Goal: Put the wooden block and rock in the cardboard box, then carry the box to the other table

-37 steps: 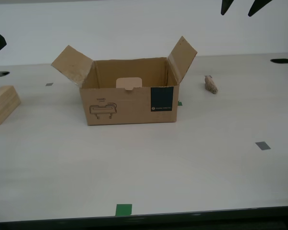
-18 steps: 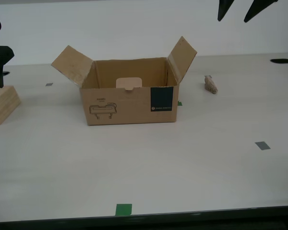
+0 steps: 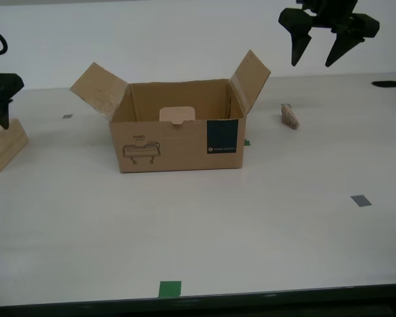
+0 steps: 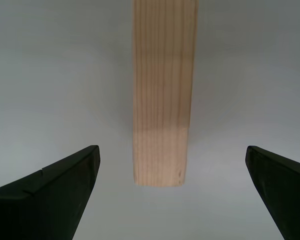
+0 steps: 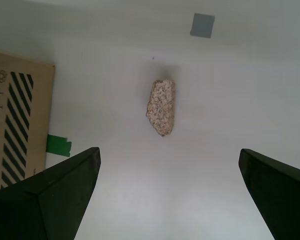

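a: white tabletop (image 3: 264, 218) all round, pale wall behind. what's changed up by the grippers?

b: my first gripper (image 3: 320, 49) has dropped into the exterior view over the past second; earlier only its tips showed at the top edge. its jaws are spread wide and empty, hanging above the rock (image 5: 161, 106), which lies apart on the table, near the cardboard box (image 3: 178, 135) on the exterior view's right.

a: and the other one?

b: my second gripper (image 4: 172, 195) has come down too. jaws parted, nothing held, straddling the line of the wooden block (image 4: 163, 95), which rests on the table well out to the exterior view's left of the box.

a: so?

b: both arms look lined up for a grasp. nothing is in the box yet; its flaps stand open.
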